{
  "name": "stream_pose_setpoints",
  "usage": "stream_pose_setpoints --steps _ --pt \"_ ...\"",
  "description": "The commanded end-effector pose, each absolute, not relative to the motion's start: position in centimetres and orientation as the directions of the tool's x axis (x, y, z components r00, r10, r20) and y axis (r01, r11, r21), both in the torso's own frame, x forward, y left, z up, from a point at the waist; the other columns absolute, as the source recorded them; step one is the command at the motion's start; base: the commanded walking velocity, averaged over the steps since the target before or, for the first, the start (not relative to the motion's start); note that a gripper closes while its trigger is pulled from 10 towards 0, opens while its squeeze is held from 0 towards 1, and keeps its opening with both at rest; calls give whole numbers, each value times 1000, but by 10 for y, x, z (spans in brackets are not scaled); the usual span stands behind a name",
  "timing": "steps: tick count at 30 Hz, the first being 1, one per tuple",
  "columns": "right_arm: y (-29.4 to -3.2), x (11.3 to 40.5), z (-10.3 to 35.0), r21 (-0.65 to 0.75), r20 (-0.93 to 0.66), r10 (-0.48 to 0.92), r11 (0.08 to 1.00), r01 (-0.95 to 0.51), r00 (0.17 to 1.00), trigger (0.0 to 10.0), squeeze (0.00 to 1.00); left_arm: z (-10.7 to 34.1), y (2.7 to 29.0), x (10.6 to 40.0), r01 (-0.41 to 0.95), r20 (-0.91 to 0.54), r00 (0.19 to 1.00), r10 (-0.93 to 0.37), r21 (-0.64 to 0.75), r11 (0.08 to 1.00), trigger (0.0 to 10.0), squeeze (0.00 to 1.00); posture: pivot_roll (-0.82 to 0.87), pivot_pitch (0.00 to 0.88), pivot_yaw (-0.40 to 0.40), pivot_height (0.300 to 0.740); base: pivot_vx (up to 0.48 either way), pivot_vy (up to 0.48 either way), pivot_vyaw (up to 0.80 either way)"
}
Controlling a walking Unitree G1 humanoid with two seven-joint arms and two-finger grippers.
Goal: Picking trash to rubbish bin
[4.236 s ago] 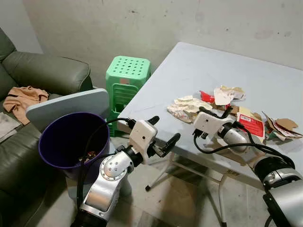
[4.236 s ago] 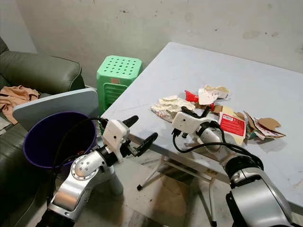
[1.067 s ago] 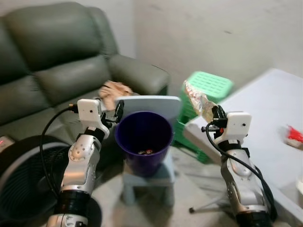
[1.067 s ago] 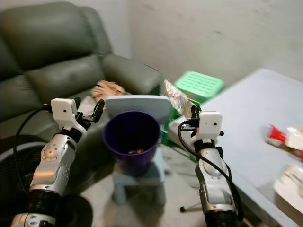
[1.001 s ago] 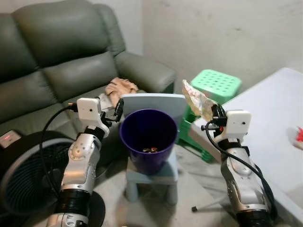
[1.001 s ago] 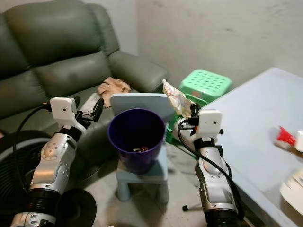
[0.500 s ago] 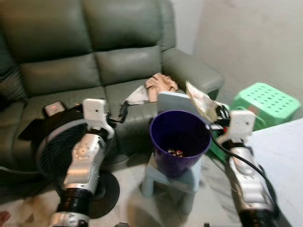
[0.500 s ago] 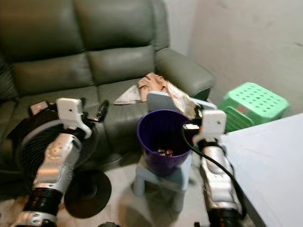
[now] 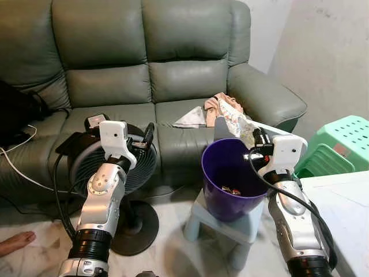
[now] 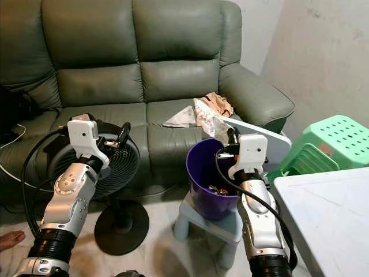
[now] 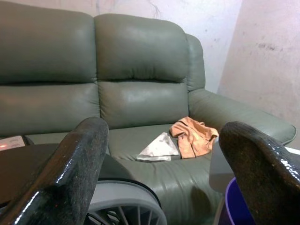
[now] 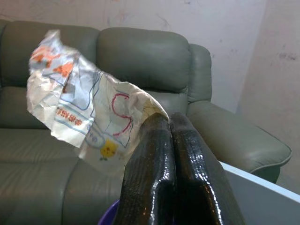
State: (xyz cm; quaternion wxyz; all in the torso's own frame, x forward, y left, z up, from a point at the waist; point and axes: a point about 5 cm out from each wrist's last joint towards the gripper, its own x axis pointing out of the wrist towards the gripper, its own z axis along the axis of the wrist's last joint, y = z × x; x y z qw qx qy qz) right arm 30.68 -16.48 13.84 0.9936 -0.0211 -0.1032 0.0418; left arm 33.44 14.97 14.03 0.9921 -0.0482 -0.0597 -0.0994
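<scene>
Beside a green leather sofa (image 9: 115, 69), the right gripper (image 9: 258, 144) pinches a crumpled printed wrapper (image 9: 236, 121) between fingers pressed tight together, holding it just over the rim of the purple rubbish bin (image 9: 233, 184). The bin stands on a small grey stool (image 9: 230, 222), with bits of trash already at its bottom. The left gripper (image 9: 149, 136) hovers spread wide and empty in front of a black floor fan (image 9: 86, 164). An orange cloth (image 11: 193, 136) lies on the sofa seat.
</scene>
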Motion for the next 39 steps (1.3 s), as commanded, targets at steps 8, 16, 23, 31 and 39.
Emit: stream_pose_setpoints --steps 8,16,23,31,39 --pt "-163 308 143 -51 222 107 994 -98 969 10000 0 144 148 337 218 131 970 -207 -79 973 10000 0 59 3 -22 715 283 0 0" --pt "-162 310 144 -51 222 117 993 -108 968 10000 0 145 147 338 224 137 968 -212 -80 971 10000 0 61 0 -24 715 282 0 0" --pt "-161 309 143 -55 217 128 991 -118 968 10000 0 146 147 337 211 149 969 -199 -68 975 10000 0 63 0 -27 715 241 0 0" --pt "-162 319 137 -147 155 187 975 -165 970 10000 0 144 135 331 267 159 954 -254 -66 961 10000 0 61 7 -29 715 0 0 0" --pt "-167 331 127 -164 82 224 964 -209 971 10000 0 136 119 318 329 165 933 -321 -21 944 10000 0 73 27 -43 715 0 0 0"
